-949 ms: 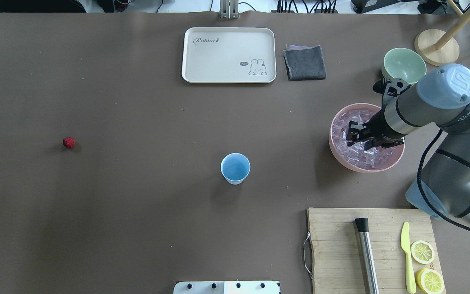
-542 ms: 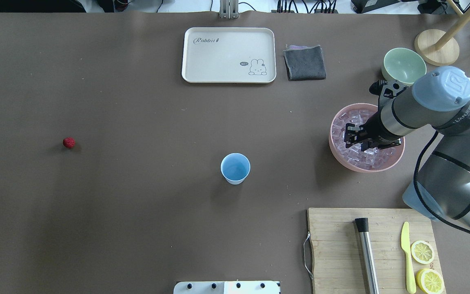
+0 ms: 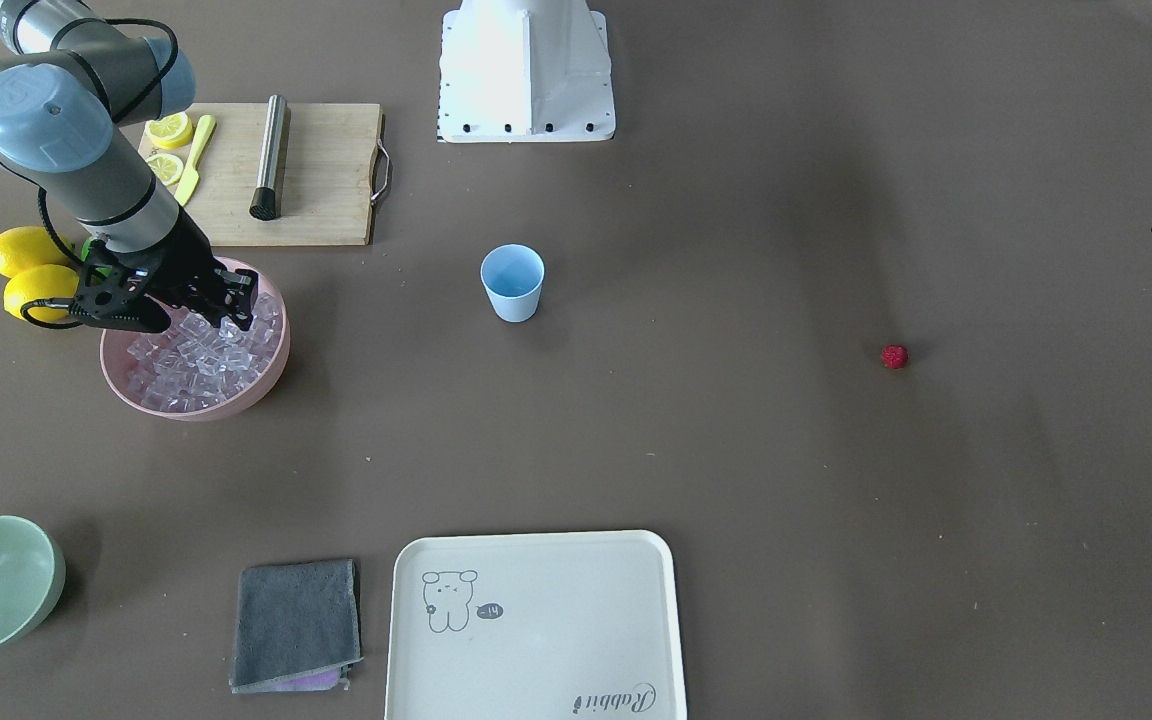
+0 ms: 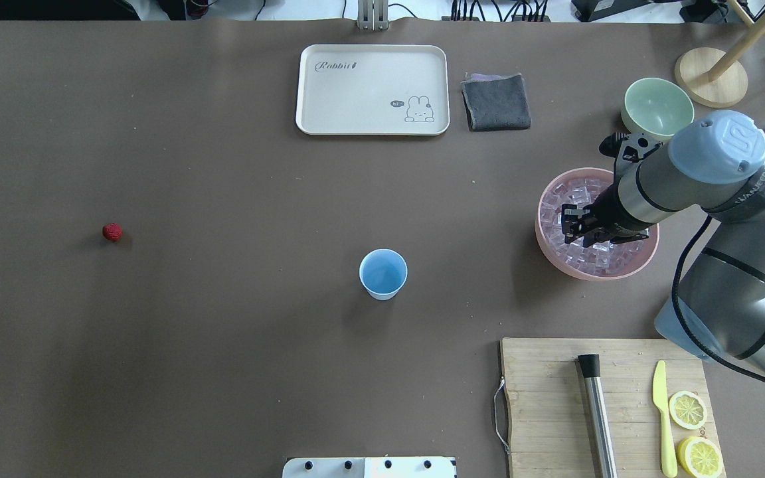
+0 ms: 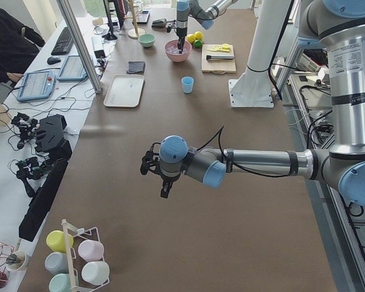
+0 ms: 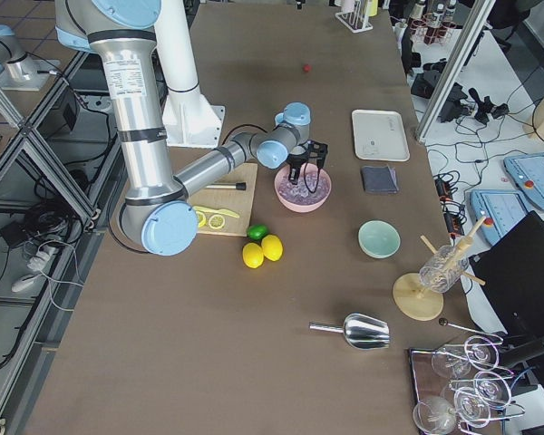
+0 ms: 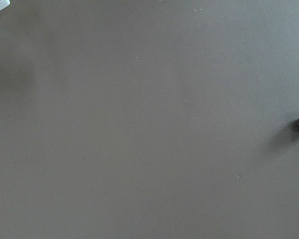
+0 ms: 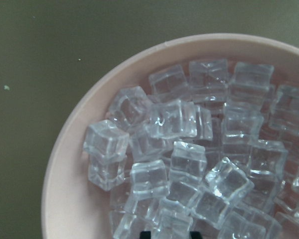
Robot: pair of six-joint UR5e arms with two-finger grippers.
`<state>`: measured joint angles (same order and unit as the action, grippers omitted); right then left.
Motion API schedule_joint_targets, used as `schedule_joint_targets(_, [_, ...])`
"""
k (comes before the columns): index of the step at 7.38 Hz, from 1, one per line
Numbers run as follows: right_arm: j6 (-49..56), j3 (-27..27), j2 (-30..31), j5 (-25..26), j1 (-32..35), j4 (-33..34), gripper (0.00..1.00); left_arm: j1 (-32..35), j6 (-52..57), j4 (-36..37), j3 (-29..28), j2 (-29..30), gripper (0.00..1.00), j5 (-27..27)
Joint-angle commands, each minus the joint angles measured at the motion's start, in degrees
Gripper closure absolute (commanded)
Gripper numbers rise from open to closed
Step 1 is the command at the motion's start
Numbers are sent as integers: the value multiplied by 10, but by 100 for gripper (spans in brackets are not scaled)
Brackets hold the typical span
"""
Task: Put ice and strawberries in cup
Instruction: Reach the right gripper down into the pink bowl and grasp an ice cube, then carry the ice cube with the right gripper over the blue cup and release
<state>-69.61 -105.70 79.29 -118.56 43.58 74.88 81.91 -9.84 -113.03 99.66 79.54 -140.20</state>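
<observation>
The ice [image 4: 572, 192] is a pile of clear cubes in a wide pink bowl [image 4: 555, 255], at the table's right. My right gripper [image 4: 578, 229] points down into the bowl with its tips at the cubes. In the right wrist view the two dark fingertips [image 8: 146, 233] stand apart with a cube [image 8: 169, 224] between them, so it looks open. The light blue cup [image 4: 382, 273] stands upright mid-table and looks empty. The red strawberry [image 4: 112, 231] lies alone far left. My left gripper [image 5: 164, 185] hovers above bare table near it; I cannot tell whether it is open or shut.
A cream tray [image 4: 372, 89], a grey cloth [image 4: 496, 101] and a pale green bowl [image 4: 657, 106] sit at the far side. A cutting board [image 4: 542, 398] holds a steel rod [image 4: 597, 411], a yellow knife [image 4: 665, 418] and lemon halves [image 4: 688, 409]. Whole lemons [image 3: 26, 265] lie beside the pink bowl.
My right arm's elbow has swung slightly left and the gripper has settled a little lower over the ice. The cup and strawberry have not moved.
</observation>
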Motion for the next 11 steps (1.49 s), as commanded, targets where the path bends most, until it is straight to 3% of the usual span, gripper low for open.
schedule_joint_targets(1, [1, 0, 1, 0, 1, 0, 100, 0, 0, 0, 0, 0, 2, -1])
schedule_joint_targets(5, [3, -19, 0, -10, 27, 7, 100, 0, 0, 0, 0, 0, 2, -4])
schedule_joint_targets(7, [2, -56, -4, -6, 20, 17, 100, 0, 2, -5, 0, -1, 2, -5])
schedule_joint_targets(9, [-19, -64, -89, 32, -20, 97, 100, 0, -2, -12, -1, -2, 2, -5])
schedule_joint_targets(11, [-84, -62, -147, 66, -69, 113, 100, -1, 1, -11, -3, 6, 2, -5])
